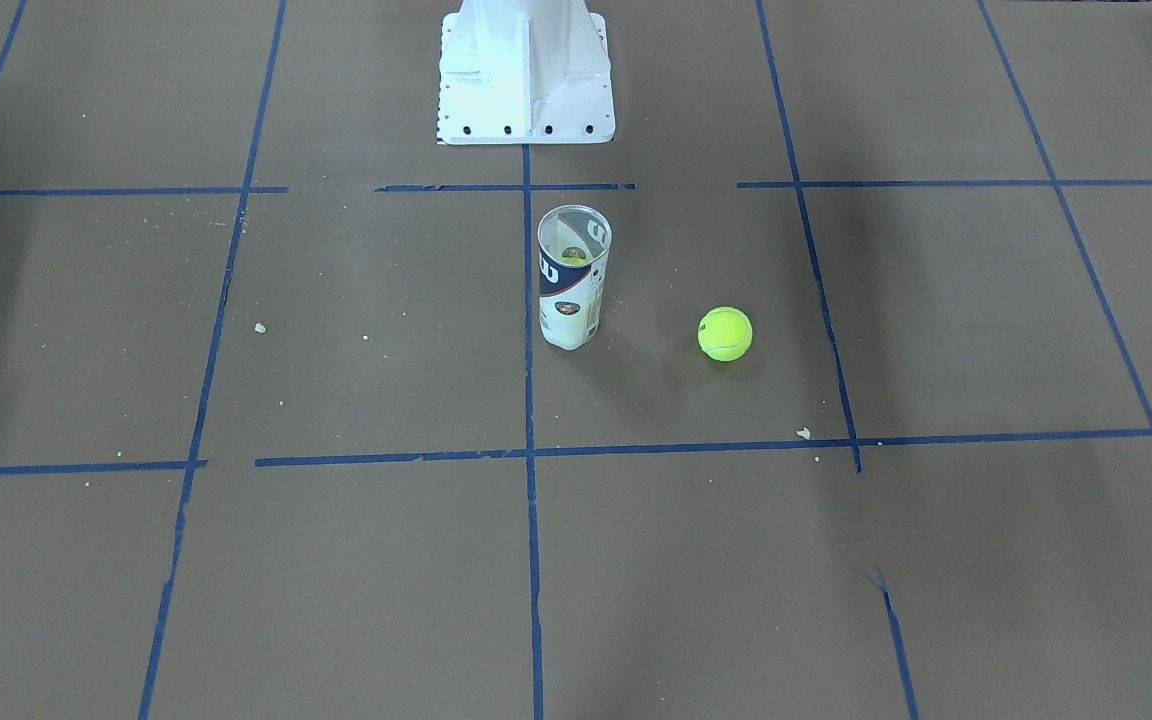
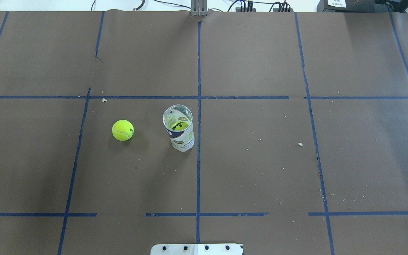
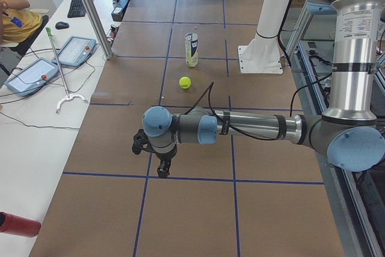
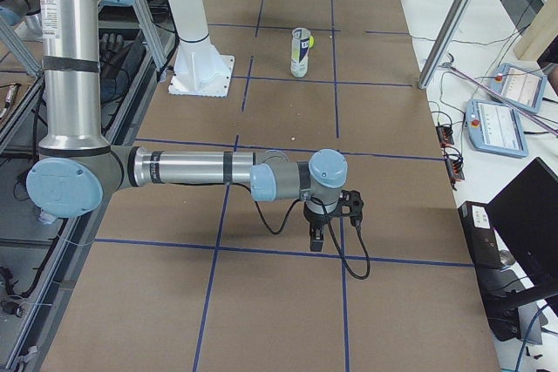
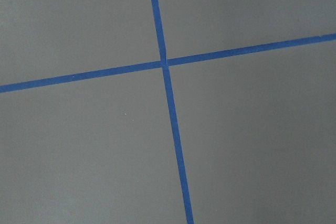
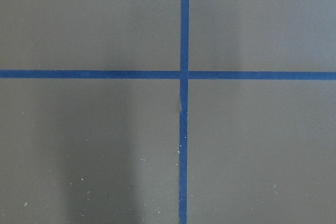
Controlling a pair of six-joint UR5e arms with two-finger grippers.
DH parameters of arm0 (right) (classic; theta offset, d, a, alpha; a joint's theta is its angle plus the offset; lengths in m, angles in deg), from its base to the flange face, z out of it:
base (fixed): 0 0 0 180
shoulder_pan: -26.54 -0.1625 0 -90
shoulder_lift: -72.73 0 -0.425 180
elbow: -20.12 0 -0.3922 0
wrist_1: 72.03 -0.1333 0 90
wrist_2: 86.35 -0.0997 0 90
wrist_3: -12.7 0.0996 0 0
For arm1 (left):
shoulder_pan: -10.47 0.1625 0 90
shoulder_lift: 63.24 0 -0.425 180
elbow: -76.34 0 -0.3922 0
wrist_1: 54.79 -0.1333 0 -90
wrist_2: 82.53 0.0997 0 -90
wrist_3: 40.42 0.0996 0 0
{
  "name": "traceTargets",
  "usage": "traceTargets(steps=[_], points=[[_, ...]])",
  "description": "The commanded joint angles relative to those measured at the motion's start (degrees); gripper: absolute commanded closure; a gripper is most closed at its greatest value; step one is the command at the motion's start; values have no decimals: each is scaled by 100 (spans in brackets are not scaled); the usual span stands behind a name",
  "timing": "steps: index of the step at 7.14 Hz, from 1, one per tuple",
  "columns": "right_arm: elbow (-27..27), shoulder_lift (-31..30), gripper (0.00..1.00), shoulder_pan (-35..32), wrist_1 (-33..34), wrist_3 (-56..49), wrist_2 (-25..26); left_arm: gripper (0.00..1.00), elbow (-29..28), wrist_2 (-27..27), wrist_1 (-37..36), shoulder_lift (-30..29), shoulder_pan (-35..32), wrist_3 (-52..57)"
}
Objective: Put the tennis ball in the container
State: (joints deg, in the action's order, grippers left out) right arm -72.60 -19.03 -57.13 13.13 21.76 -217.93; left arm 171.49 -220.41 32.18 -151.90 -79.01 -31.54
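Observation:
The tennis ball [image 2: 123, 130] lies on the brown table, a bright yellow-green ball to the left of the container [image 2: 179, 129] in the overhead view and a short gap away from it. The container stands upright with its top open, and a second ball [image 2: 180, 125] rests inside. Both show in the front view too: ball [image 1: 725, 333], container [image 1: 573, 280]. My left gripper [image 3: 163, 170] shows only in the left side view, far from the ball; it is open. My right gripper [image 4: 316, 239] shows only in the right side view, likewise far off. The wrist views show just table and tape.
Blue tape lines [image 2: 199, 106] divide the brown table into a grid. The white stand is behind the container. Side desks hold teach pendants [image 3: 75, 49], and a metal post [image 3: 90, 10] rises at the table's edge. Crumbs [image 2: 300, 144] dot the surface.

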Motion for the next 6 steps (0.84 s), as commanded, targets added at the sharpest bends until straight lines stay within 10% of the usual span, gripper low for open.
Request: traceTargets(steps=[1, 6], points=[[0, 0, 0, 9, 0, 0, 0, 0, -14, -10, 4, 24, 0, 9], [0, 0, 0, 0, 0, 0, 0, 0, -14, -45, 65, 41, -9, 8]])
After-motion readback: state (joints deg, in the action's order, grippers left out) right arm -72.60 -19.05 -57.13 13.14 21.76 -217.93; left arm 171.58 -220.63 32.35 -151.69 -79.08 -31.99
